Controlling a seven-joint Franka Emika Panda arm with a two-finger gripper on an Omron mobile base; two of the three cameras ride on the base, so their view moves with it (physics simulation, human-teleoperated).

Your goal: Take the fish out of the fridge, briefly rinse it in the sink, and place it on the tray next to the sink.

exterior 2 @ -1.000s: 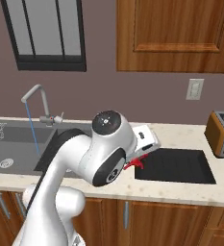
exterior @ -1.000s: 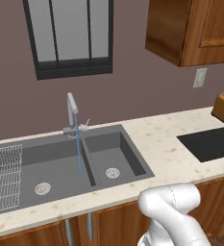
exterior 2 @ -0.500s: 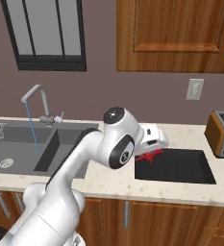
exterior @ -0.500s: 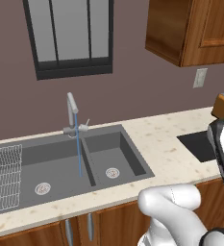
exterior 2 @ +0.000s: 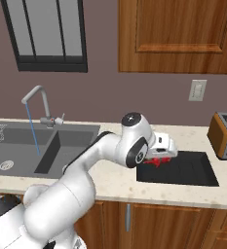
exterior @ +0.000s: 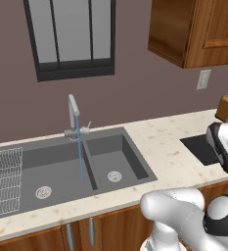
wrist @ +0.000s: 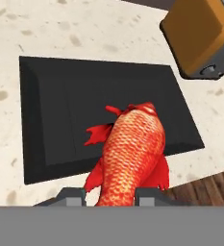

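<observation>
My gripper [wrist: 111,196] is shut on the red-orange fish [wrist: 130,149], whose head points away from the hand. The fish hangs just above the flat black tray [wrist: 60,105], over its near half. From the right base view the gripper [exterior 2: 161,154] hovers with the fish [exterior 2: 156,161] over the left part of the tray [exterior 2: 193,170]. The dark grey double sink [exterior 2: 17,151] lies to the left, and a thin stream of water runs from its chrome faucet [exterior 2: 37,97]. In the left base view the sink [exterior: 61,171] fills the middle and the tray [exterior: 201,149] peeks out at the right. The fridge is out of view.
An orange toaster [exterior 2: 224,136] stands on the counter just right of the tray, close to its far corner [wrist: 205,38]. A wire dish rack [exterior: 3,181] sits in the left basin. Pale speckled counter [exterior 2: 110,177] runs between sink and tray.
The arm has swung to the right with the fish, from the counter beside the tray to above the tray. The gripper stayed shut on it.
</observation>
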